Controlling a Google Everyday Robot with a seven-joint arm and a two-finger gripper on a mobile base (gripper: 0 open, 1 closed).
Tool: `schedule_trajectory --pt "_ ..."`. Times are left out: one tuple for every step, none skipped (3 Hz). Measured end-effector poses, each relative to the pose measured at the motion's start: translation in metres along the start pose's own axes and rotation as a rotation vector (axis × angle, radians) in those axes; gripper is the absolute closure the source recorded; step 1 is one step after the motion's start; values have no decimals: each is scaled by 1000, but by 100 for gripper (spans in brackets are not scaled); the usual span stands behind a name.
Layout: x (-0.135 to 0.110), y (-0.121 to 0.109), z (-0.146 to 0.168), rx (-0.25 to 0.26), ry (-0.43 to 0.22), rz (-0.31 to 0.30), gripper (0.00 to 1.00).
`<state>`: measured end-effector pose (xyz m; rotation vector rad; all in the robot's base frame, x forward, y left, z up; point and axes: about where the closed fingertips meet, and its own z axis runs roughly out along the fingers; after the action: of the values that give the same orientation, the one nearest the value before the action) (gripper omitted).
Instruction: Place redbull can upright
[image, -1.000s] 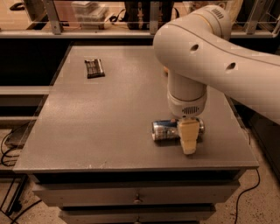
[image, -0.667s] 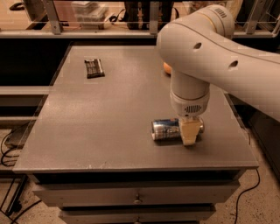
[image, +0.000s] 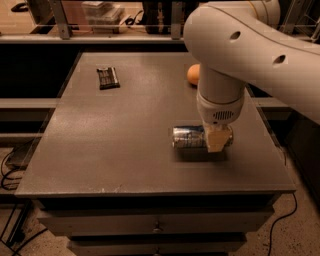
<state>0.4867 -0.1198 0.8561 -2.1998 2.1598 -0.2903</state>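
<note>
Since a second ago the gripper (image: 218, 138) has risen a little over the flat grey metal table (image: 115, 150), and the slim silver-and-blue redbull can (image: 189, 137) has shifted with it, a little closer to the round orange ball (image: 193, 74). The can lies on its side, on the camera's side of the ball and well apart from it, with its round end facing left in the view. A dark shadow runs under it, and I cannot tell whether it rests on the table or hangs just clear.

The thick white arm (image: 250, 45) comes down from above and hides part of the ball. One cream finger (image: 218, 142) lies across the can's near side toward its right end; the other is hidden behind. Because the can came along, I judge the jaws closed on it.

Thin metal makes it light, smooth and slippery, and it dents under a hard squeeze. A hold across the middle of the body would tip it up more evenly than one near the end.

Well left of the ball lies a small flat black rectangular packet (image: 108, 78).
</note>
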Motion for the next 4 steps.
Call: schedule_trajectory --pt "5 -7 -26 16 -113 37 100" --pt "13 -18 -61 35 -306 63 100" --pt "24 -28 -94 60 -503 75 100" --pt "28 -34 -118 64 -715 83 100"
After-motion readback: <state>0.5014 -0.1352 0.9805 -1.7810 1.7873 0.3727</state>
